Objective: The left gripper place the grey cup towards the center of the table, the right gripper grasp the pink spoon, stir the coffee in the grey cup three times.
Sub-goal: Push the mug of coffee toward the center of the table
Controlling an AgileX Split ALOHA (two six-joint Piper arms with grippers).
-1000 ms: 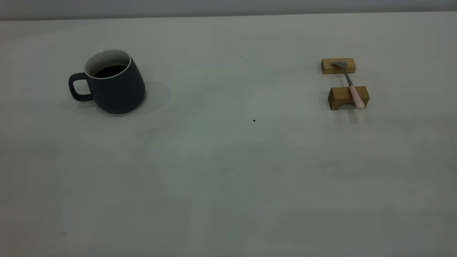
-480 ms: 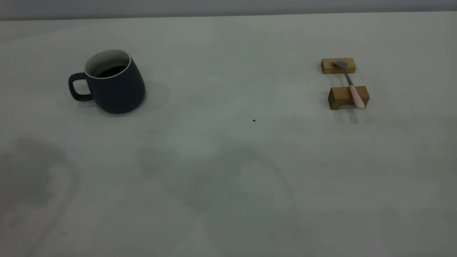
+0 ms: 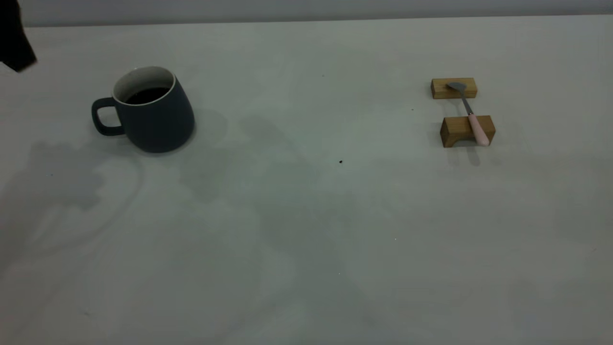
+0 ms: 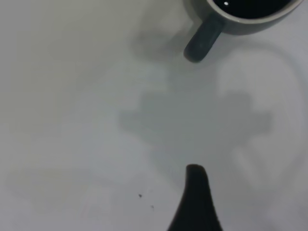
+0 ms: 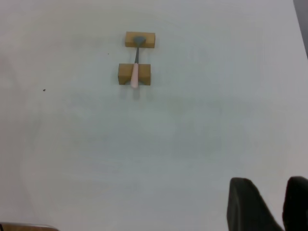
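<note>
Movement first: the left gripper [image 3: 14,36] has just come into the exterior view as a dark shape up beyond the grey cup [image 3: 151,112], on its handle side, and its shadow has spread over the table [image 3: 306,239] in front of the cup. You can read that as the approach beginning, but the cup has not shifted; it sits well away from the pink spoon [image 3: 471,115], coffee [image 3: 147,95] dark inside. From the left wrist only one finger [image 4: 197,204] shows, but that gripper stands fully open. The spoon lies untouched across two wooden blocks [image 3: 467,130] (bowl on the farther one). The right gripper [image 5: 274,204] hovers well short of the spoon, fingers slightly parted, holding nothing
</note>
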